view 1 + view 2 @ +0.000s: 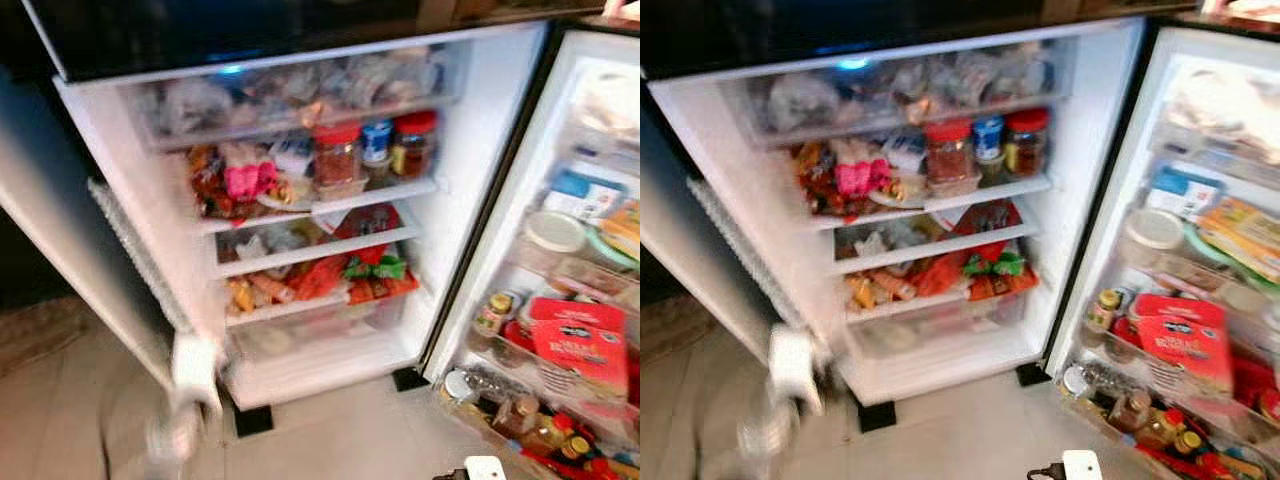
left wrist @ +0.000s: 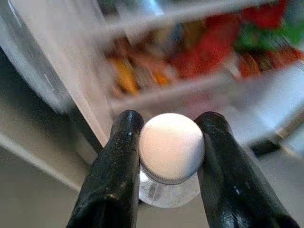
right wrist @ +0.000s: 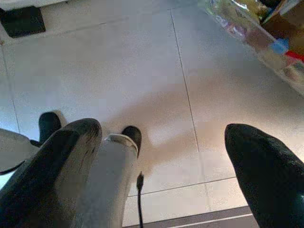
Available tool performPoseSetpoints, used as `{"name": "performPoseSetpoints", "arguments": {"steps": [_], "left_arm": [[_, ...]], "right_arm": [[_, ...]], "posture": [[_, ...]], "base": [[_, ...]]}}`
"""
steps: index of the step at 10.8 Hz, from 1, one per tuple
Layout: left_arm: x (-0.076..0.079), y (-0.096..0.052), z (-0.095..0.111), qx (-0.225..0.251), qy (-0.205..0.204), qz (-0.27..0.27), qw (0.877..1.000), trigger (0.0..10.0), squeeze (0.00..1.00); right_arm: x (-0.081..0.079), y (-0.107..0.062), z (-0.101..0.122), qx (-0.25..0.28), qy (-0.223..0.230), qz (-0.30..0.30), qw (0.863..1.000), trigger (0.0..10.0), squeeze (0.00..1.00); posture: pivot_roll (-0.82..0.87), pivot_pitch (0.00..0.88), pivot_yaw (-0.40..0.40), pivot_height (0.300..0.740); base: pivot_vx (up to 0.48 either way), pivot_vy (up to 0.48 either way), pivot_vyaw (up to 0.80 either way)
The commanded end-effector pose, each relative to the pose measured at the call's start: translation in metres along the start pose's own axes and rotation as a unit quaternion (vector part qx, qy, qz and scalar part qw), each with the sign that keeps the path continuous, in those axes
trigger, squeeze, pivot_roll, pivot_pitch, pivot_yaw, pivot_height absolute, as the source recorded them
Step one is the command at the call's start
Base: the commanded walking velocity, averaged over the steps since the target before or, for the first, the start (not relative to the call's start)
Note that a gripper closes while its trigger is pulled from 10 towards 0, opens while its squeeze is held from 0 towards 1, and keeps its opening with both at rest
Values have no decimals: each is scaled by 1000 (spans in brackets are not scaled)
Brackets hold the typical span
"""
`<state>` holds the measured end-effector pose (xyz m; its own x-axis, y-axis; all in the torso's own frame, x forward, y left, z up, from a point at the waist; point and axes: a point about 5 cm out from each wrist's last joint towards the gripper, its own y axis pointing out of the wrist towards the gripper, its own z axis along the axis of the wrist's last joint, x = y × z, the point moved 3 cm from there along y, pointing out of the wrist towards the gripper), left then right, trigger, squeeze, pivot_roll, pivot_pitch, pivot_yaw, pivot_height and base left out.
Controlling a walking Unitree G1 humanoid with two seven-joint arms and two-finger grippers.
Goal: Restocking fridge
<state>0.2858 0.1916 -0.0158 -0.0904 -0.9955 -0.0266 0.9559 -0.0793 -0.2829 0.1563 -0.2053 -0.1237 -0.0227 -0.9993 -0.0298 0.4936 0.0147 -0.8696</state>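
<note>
Your left gripper (image 2: 171, 156) is clamped on a clear bottle (image 2: 168, 187) just under its white cap (image 2: 171, 147), low at 7 o'clock in the head view, blurred, just outside the open fridge (image 1: 480, 130). At 12 o'clock from it run crowded shelves (image 1: 320, 250): red-lidded jars (image 1: 338, 152), a pink packet (image 1: 250, 180), red and green packs (image 1: 365, 270). At 3 o'clock the door racks (image 1: 560, 370) are packed. Your right gripper (image 3: 161, 175) hangs spread over floor tiles (image 3: 118, 71)
</note>
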Motion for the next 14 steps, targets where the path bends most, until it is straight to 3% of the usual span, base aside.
{"name": "performPoseSetpoints", "arguments": {"steps": [1, 3, 4, 7, 14], "left_arm": [[-3, 6, 21, 44, -1, -4, 999, 10000, 0], [7, 7, 25, 46, -21, -33, 998, 10000, 0], [11, 2, 22, 46, -9, -52, 998, 10000, 0], [8, 3, 30, 56, -21, -50, 997, 10000, 0], [2, 3, 30, 40, -13, -52, 998, 10000, 0]], "right_arm": [[0, 0, 2, -1, -2, 1, 1000, 10000, 0], [1, 0, 2, -2, -4, 0, 1000, 10000, 0], [0, 1, 3, 2, -5, 2, 1000, 10000, 0], [1, 0, 1, -7, -11, -4, 1000, 10000, 0], [-3, 1, -2, -16, -23, -3, 1000, 10000, 0]], "posture": [[-69, 0, 14, 740], [-61, 0, 7, 740], [-76, 0, 13, 740], [-57, 0, 14, 740], [-65, 0, 30, 740]], "base": [[0, 0, 0], [0, 0, 0], [0, 0, 0], [279, 0, 0], [332, 0, 0]]}}
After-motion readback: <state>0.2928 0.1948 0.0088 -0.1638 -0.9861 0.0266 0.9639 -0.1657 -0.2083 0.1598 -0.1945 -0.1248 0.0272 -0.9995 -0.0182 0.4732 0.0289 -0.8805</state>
